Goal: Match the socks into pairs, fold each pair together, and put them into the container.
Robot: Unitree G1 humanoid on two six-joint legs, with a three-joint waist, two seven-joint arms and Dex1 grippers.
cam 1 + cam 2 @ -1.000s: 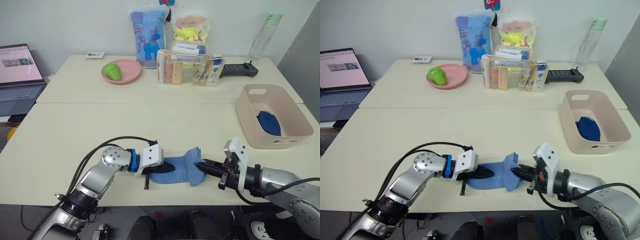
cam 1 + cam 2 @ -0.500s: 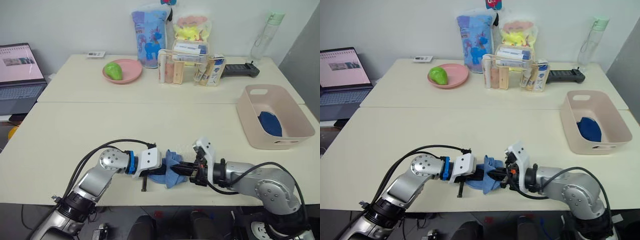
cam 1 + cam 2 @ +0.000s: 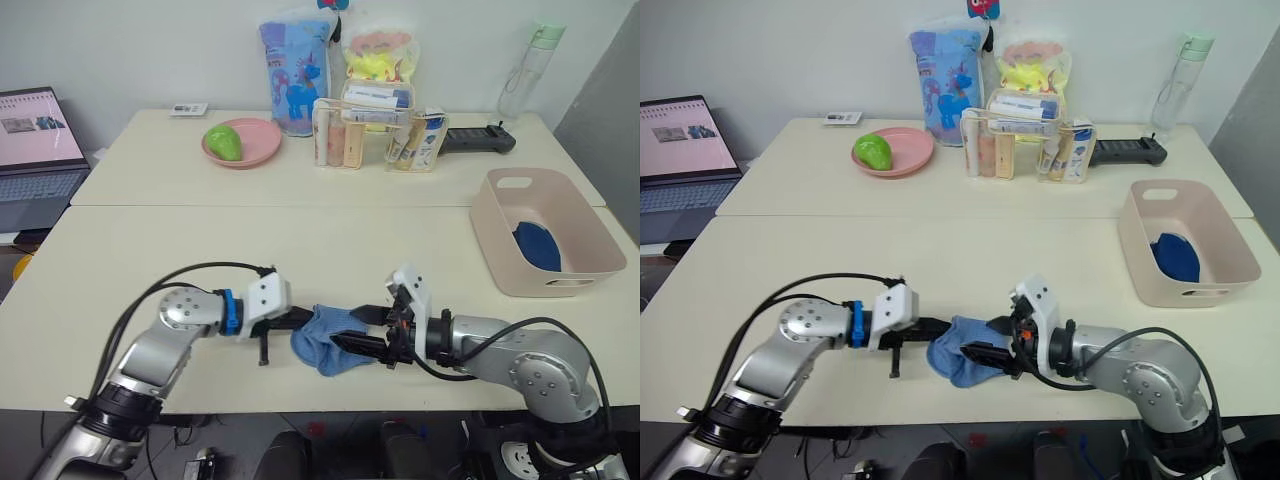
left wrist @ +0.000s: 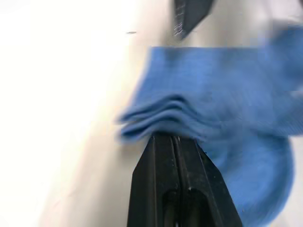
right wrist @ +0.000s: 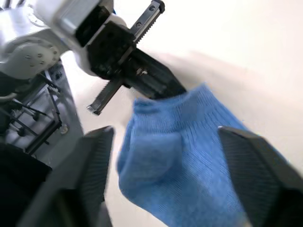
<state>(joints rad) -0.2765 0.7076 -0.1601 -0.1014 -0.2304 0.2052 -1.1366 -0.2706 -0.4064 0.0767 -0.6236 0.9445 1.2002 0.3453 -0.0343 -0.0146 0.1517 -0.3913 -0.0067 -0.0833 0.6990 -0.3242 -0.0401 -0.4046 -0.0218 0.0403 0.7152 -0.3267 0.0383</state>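
Left tool [image 3: 296, 318] is clamped tight on the edge of the light blue socks [image 3: 325, 337], low in the middle of the frame. The fabric bunches right at its tips in the left wrist view. Right tool [image 3: 362, 329] sits on the other side of the bundle with its fingers spread wide, both above the cloth, gripping nothing.

And there's the change: 1 second ago the socks lay stretched long between the 2 tools, and now they're a short folded wad, shifted toward the left arm, with the right tool let go after carrying its end across. That looks like the fold for this pair done, or very nearly.

Next job, by my reading, is the trip to the tub [image 3: 578, 279] at the right edge, where a navy bundle [image 3: 538, 246] already lies inside. Plenty of bare desk [image 3: 400, 250] between bundle and tub, nothing in the lane. Watch the near edge, though: the wad sits close to the front lip of the desk, so a loose drop could slide off.
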